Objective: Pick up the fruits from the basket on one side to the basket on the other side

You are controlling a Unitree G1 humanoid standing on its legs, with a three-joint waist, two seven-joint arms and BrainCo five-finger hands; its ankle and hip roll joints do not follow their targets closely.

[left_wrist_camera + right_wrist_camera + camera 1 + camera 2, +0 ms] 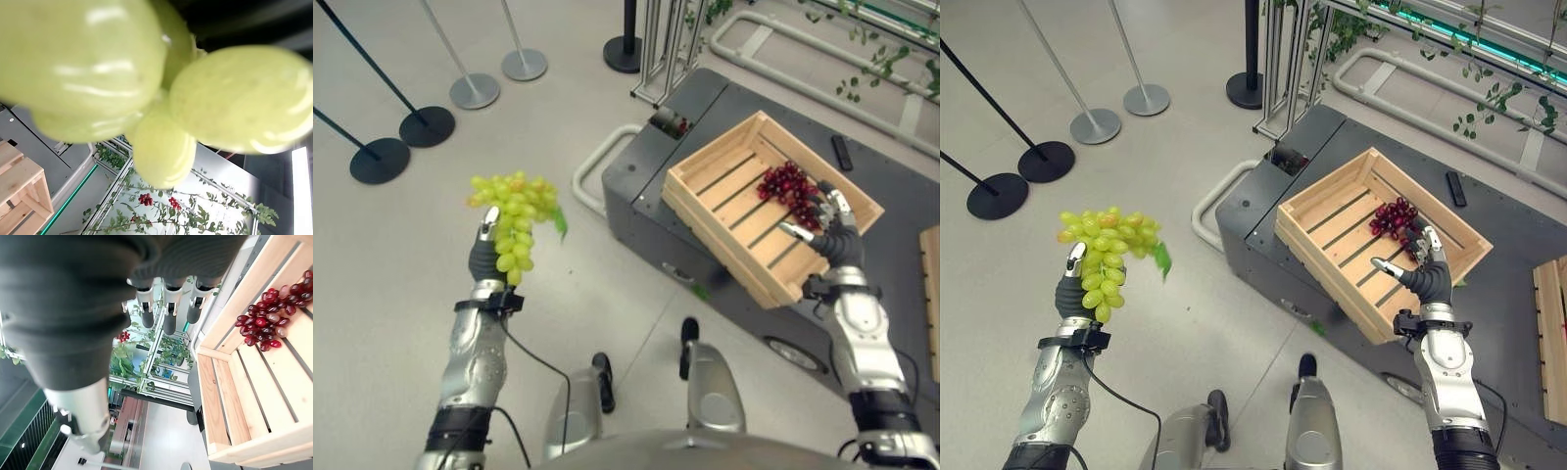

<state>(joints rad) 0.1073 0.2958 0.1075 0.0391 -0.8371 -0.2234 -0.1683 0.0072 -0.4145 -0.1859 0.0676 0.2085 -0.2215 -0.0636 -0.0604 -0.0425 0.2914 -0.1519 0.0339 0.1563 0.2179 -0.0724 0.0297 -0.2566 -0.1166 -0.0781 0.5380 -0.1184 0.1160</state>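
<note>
A bunch of pale green grapes with one green leaf [514, 223] hangs in the air, well clear of the floor and out to the robot's left. The left hand [487, 250] is raised beneath and behind it, fingers curled about the stem end, so that the berries drape down over the dark cover of the hand; in the left wrist view the grapes [146, 83] sit right against the lens. Held this high, the bunch appears to be in mid-carry rather than just lifted or about to be released.

A cluster of dark red grapes [788, 186] lies on the slats of the open, pale wooden slatted crate [705, 211], toward its far corner. The crate rests on a dark grey low platform with rounded corners [641, 171]. The right hand [827, 230] reaches over the near right rim of the crate, fingers spread and relaxed, thumb apart, holding nothing; its fingertips are well above the red cluster. The posture suggests idle hovering above the crate, not an approach to grasp the red cluster.

The edge of a second wooden crate [932, 294] shows at the far right, probably the other container of the task. A small black oblong object [841, 152] lies on the platform behind the first crate. Black and silver stanchion bases [428, 125] stand on the pale floor [391, 294].
</note>
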